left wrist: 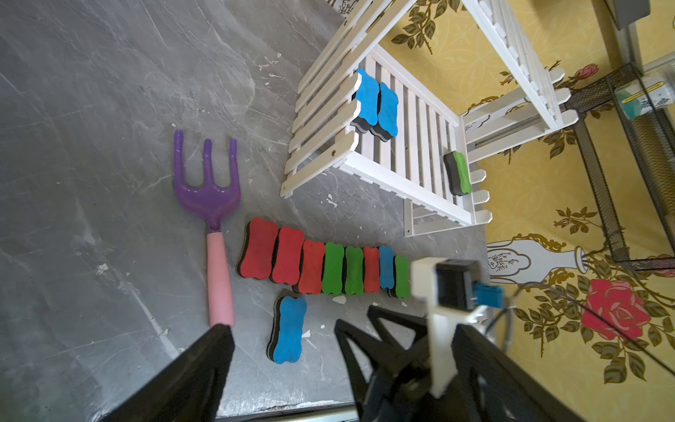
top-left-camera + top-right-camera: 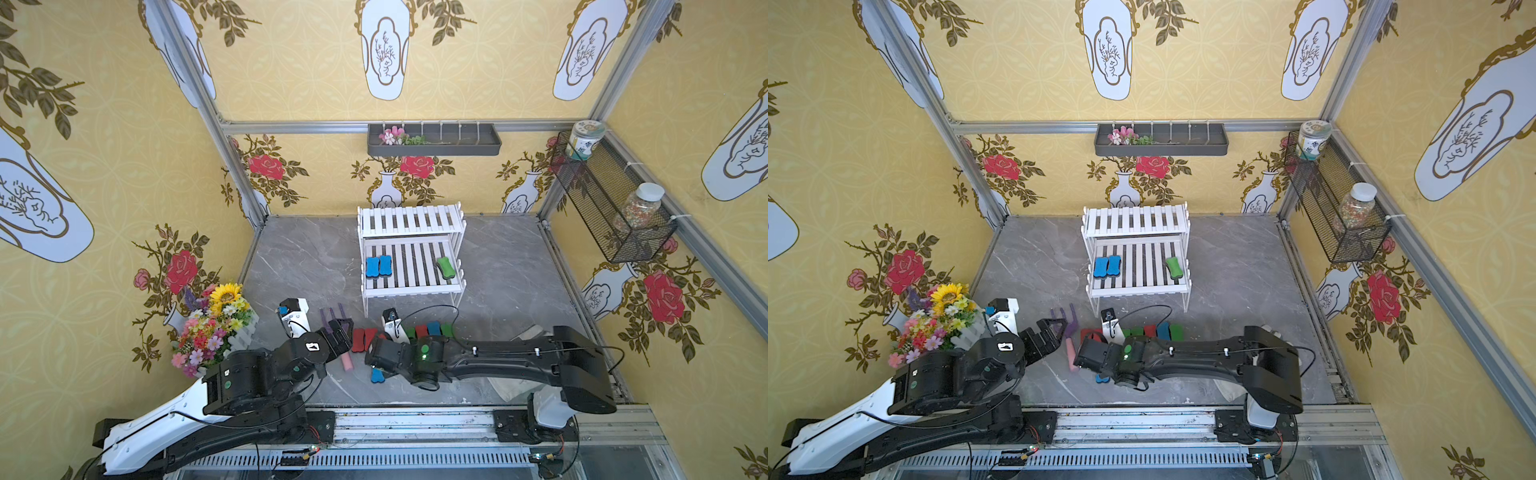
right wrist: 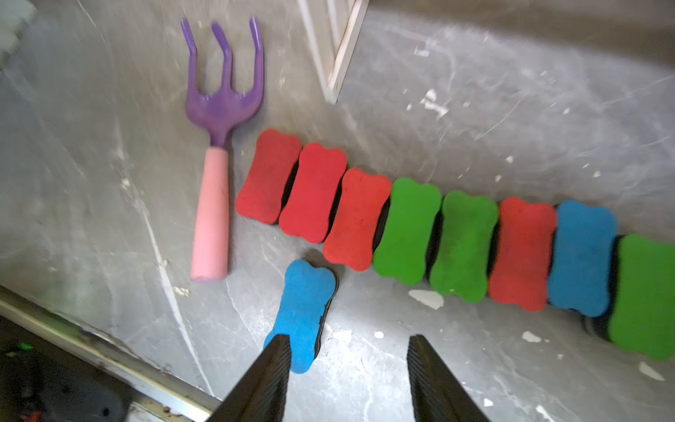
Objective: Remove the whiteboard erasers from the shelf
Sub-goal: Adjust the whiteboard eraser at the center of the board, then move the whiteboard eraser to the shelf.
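The right gripper (image 3: 349,341) has its two black fingers (image 3: 272,369) spread apart, and they hold nothing. One finger hangs above the near end of a blue bone-shaped foam eraser (image 3: 305,310), which lies flat on the table. The left gripper (image 1: 281,327) is spread wide too, and it is empty. It hangs above the table near the purple plastic garden fork with a pink handle (image 1: 208,190).

Just past the blue eraser is a row of eight foam erasers (image 3: 407,230), red, green and blue, side by side on the table. All nine are off the shelf.

Farther away stands the white slatted two-level shelf (image 2: 411,291). Three erasers are on its low level: two blue erasers (image 2: 372,267) close together on the left, and one green eraser (image 2: 445,267) on the right. Their long sides run from near to far, and the green one is turned a little. I see none on the top level.

So the next pick lies far from the fingers, past the row. The green one looks nearer to the right arm. The blue pair looks about as near to either arm, I think.

The table (image 2: 299,257) is grey like stone, with small white chips on it. The walls are yellow with roses and vases.
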You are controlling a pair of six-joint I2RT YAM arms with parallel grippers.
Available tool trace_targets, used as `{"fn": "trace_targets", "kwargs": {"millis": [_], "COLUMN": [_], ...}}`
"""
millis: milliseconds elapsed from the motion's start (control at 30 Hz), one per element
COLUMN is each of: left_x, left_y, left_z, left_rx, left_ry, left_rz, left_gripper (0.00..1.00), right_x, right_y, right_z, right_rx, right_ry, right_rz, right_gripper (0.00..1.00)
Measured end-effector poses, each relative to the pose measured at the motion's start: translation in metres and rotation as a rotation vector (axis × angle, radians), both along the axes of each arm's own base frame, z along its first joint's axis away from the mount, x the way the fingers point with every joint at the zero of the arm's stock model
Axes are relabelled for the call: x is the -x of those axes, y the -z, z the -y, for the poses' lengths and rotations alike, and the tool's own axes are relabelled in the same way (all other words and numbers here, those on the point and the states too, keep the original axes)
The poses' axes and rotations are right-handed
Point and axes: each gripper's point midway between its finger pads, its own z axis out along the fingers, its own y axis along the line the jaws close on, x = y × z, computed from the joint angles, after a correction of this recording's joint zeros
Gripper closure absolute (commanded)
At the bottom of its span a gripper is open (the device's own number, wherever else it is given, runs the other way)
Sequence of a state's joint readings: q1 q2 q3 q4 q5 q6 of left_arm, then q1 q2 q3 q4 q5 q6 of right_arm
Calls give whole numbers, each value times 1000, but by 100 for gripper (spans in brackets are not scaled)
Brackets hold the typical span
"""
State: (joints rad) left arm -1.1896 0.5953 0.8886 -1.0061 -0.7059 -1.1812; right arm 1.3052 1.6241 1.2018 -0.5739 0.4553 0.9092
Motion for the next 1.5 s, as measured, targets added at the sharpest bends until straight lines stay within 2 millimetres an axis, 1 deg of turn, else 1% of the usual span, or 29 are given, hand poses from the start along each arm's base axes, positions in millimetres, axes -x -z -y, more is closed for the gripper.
{"fn": "trace_targets", "kwargs": {"millis": [100, 167, 233, 300, 367, 600, 733, 800, 1000, 1100, 1233, 1400, 1500], "left_x": [-1, -2, -2, -2, -2, -1, 0, 1, 1, 1, 1, 1, 1], "left_y": [8, 11, 13, 12, 11, 7, 6, 6, 8, 9, 9, 7, 6], "left_z": [5, 8, 10, 9, 8, 4, 3, 3, 6, 7, 8, 9, 10], "left_rx": [-20, -27, -27, -25, -18, -6, -4, -4, -8, -16, -15, -14, -15], "left_ry": [7, 8, 12, 11, 11, 6, 2, 5, 15, 20, 23, 27, 33], "left_rz": [-11, -15, -15, -14, -10, -6, -11, -14, -25, -27, -25, -21, -16], "left_gripper": [1, 0, 0, 0, 0, 0, 0, 0, 0, 0, 0, 0, 0], "right_x": [-22, -37, -52, -65, -78, -133, -161, -170, -187, -194, -197, -205, -209], "right_y": [-32, -44, -49, -53, -55, -58, -53, -48, -38, -36, -30, -34, -34], "right_z": [15, 25, 31, 32, 28, 26, 23, 21, 16, 11, 6, -2, -3], "right_rx": [-50, -67, -77, -74, -85, -127, -146, -144, -161, -162, -161, -181, -176], "right_ry": [56, 95, 125, 144, 163, 259, 301, 305, 308, 303, 287, 281, 286], "right_rz": [68, 97, 120, 152, 185, 287, 303, 299, 291, 290, 280, 281, 278], "right_gripper": [42, 41, 39, 37, 34, 34, 32, 31, 30, 30, 29, 31, 33]}}
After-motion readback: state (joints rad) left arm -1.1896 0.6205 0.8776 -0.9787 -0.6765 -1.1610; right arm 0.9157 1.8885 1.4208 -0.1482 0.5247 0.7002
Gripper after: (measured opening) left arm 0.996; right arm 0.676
